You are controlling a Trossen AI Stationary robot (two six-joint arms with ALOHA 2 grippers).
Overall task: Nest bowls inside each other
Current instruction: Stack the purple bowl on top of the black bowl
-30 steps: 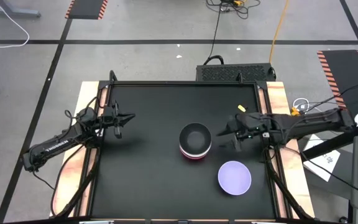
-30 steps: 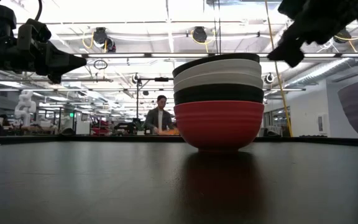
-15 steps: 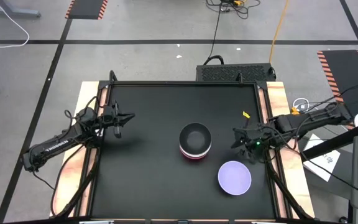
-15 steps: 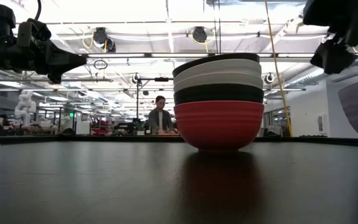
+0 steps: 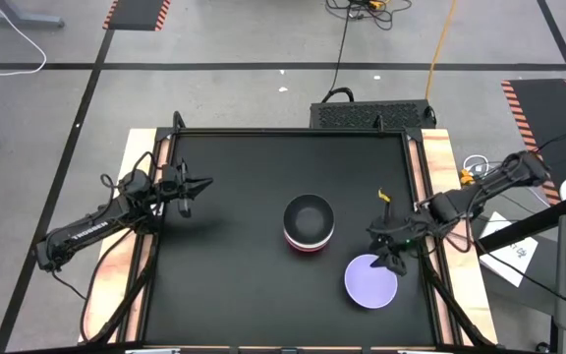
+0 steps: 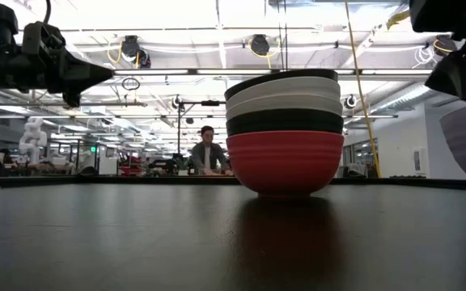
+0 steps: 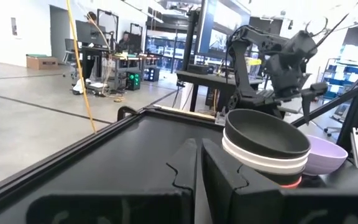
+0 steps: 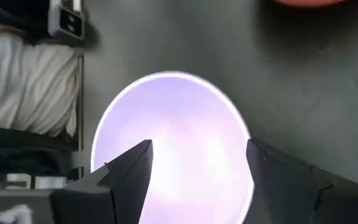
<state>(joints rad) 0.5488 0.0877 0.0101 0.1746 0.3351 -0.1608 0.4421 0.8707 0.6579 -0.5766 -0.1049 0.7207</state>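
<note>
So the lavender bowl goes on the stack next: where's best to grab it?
Probably the lavender bowl by its rim, from above: it sits upright, mouth up, and the open right gripper hangs over its edge. One finger inside, one outside.

i see the stack of nested round plastic bowls near the middle of the black table. the single pale lavender plastic bowl sits apart, to its right and nearer the front edge. my right gripper hangs over that bowl's back rim; my left gripper waits far left.
</note>
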